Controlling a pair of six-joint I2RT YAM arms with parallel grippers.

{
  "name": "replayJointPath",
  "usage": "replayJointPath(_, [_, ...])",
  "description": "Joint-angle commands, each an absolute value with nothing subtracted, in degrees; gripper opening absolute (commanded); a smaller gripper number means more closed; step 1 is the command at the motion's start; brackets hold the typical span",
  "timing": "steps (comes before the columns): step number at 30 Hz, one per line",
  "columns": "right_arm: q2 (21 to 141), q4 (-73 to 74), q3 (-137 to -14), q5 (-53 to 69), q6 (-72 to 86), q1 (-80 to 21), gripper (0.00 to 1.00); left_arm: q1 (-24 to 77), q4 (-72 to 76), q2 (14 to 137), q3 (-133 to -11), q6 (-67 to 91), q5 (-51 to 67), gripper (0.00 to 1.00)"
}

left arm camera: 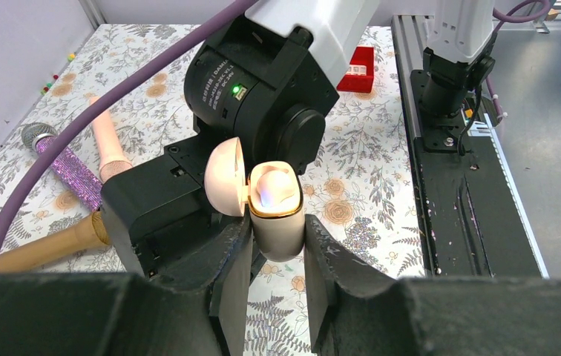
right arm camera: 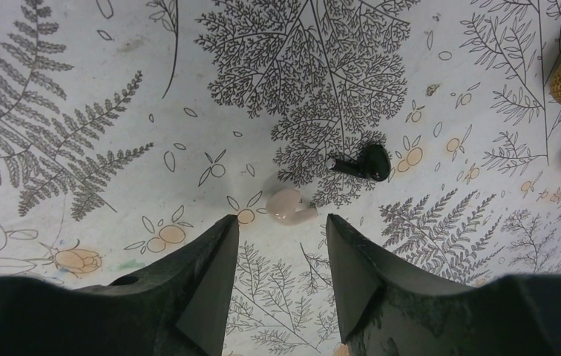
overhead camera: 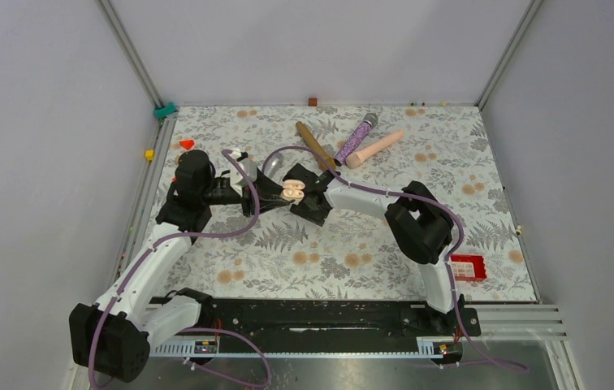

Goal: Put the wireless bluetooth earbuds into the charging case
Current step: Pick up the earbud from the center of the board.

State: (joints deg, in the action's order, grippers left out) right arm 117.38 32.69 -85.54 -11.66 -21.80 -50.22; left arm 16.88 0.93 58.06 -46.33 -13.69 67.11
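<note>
Left hand (left arm camera: pixel 277 246) grasping open charging case (left arm camera: pixel 278 219), right hand (right arm camera: pixel 280 222) released above possibly pale earbud (right arm camera: pixel 290 205)

Between left pincer (left arm camera: pixel 276 241) fingers (left arm camera: pixel 229 282): charging case (left arm camera: pixel 277 230), smooth pale-pink plastic, satin sheen; rim (left arm camera: pixel 274 213) gold-toned, glossy. Fingers matt black plastic, faintly grainy.
Just ahead of right pincer (right arm camera: pixel 281 226): pale earbud (right arm camera: pixel 290 205), smooth, low gloss. Beyond it: black earbud (right arm camera: pixel 366 162), glossy plastic.
Under both: table cover (right arm camera: pixel 77 89), matt printed sheet.
</note>
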Motion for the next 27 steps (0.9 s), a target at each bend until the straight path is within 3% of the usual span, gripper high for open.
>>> replayJointPath(1, [118.9,33.3,-88.6,-14.3,-21.7,-50.9,0.54,16.5,2.8,57.0,-46.5,-14.7,69.5,0.0])
replayJointPath(27, [122.9,33.8,-89.6,-20.2,-22.8,-53.1,0.44,16.2,2.8,56.8,-46.5,-14.8,70.1,0.0])
